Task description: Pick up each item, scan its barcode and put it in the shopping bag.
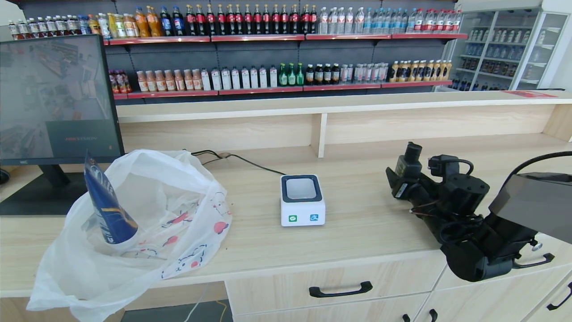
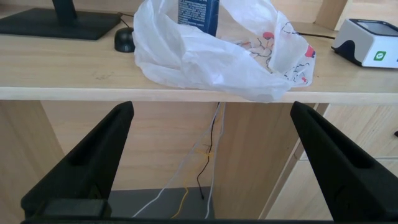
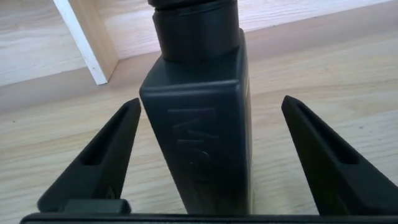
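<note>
Head view: a white bag (image 1: 178,201) lies at the worktop's (image 1: 366,223) left, a blue packet (image 1: 109,210) upright inside. A scanner (image 1: 302,200) sits mid-worktop, a dark bottle (image 1: 409,163) to its right.
Left wrist view: left end effector (image 2: 211,112), spread wide, hangs below the worktop edge.
Right wrist view: right end effector (image 3: 211,102) spread around the bottle, gaps on both sides.

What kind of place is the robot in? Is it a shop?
Most likely a small shop's checkout: shelves of drink bottles line the back, a barcode scanner sits on the wooden counter, and a plastic shopping bag is there too.
</note>
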You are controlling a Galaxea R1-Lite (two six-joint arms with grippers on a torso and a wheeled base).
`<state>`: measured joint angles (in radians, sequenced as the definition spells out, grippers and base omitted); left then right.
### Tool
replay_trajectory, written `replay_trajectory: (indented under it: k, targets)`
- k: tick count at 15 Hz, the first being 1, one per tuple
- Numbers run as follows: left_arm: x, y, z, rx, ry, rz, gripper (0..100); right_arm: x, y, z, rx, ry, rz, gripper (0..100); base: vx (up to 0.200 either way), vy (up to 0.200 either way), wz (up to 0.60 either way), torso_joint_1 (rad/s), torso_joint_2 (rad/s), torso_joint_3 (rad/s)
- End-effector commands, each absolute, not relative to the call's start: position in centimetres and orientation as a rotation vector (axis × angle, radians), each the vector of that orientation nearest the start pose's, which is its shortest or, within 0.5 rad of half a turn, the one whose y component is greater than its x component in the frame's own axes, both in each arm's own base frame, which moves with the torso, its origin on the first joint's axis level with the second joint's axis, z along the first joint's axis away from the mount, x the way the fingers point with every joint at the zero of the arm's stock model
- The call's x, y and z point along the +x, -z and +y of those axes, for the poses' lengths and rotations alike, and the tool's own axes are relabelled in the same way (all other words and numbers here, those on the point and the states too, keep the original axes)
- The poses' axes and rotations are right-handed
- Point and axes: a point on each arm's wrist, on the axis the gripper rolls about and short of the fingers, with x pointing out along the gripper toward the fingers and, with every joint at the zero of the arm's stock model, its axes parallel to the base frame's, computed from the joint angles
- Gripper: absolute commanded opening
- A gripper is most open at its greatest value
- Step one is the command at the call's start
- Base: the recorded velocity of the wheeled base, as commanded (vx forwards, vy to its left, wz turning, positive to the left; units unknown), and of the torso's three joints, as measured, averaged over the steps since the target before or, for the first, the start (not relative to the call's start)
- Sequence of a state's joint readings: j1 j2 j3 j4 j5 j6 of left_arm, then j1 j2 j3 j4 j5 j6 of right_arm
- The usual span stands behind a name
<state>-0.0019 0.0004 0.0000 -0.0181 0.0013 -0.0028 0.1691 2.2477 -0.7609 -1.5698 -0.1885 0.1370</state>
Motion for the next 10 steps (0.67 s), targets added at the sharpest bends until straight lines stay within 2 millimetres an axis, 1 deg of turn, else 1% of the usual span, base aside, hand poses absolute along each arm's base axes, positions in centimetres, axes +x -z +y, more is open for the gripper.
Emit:
replay_trajectory:
  k: [1, 4, 10]
  targets:
    - [-2.3, -7.7, 0.0, -0.003, 0.000, -0.018, 100, 37.4, -7.3, 5.9, 0.152, 0.015, -0.078, 0, 0.000, 0.000, 0.00, 0.000, 0.00, 0.000]
    - [-2.3, -7.7, 0.0, -0.003, 0.000, -0.018, 100, 37.5, -7.5, 6.0, 0.153, 0.014, -0.083, 0, 0.000, 0.000, 0.00, 0.000, 0.00, 0.000]
    - [-2.3, -7.7, 0.0, -0.003, 0.000, -0.018, 100, 37.0, -8.7, 5.8, 0.158, 0.014, -0.112, 0, 0.000, 0.000, 0.00, 0.000, 0.00, 0.000]
